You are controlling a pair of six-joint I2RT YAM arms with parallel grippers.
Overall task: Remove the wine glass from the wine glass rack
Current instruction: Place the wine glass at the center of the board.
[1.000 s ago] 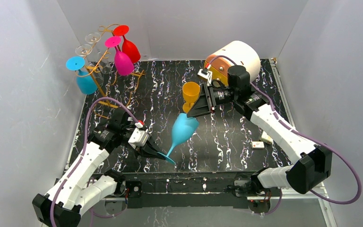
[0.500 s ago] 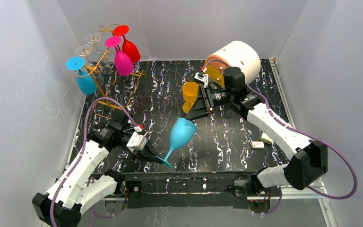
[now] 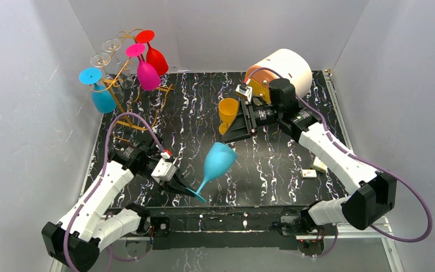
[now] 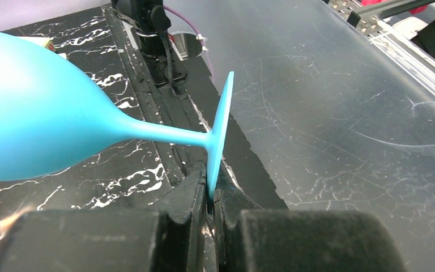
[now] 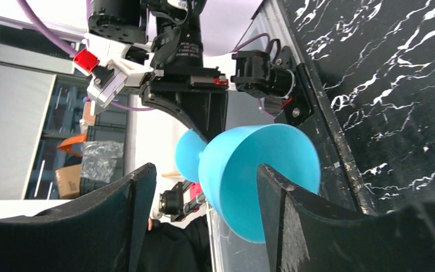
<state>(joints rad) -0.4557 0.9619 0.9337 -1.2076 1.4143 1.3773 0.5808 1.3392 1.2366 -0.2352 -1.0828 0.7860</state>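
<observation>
Nearest the front edge, the left gripper point(image 3: 184, 186) has its black jaws clenched on the thin rim of the round foot of a matte turquoise wine glass point(image 3: 217, 162). The glass tilts in the air, its slim stem rising to a smooth, tulip-shaped bowl over the worktop point(image 3: 272, 164), which is black with white marble veins. Just beyond the bowl, the right gripper point(image 3: 231, 131) has its jaws spread and grasps nothing. One orange cup point(image 3: 227, 110) stands beside it. Behind lies one white cylinder point(image 3: 286, 67) with a copper-coloured end. In the far left corner stands the wine glass rack point(image 3: 119, 102) of thin gold wire. Five glasses hang from it, foot up: one blue glass point(image 3: 102, 100), one magenta glass point(image 3: 147, 76), one red glass point(image 3: 157, 59) and two clear glasses point(image 3: 100, 59).
</observation>
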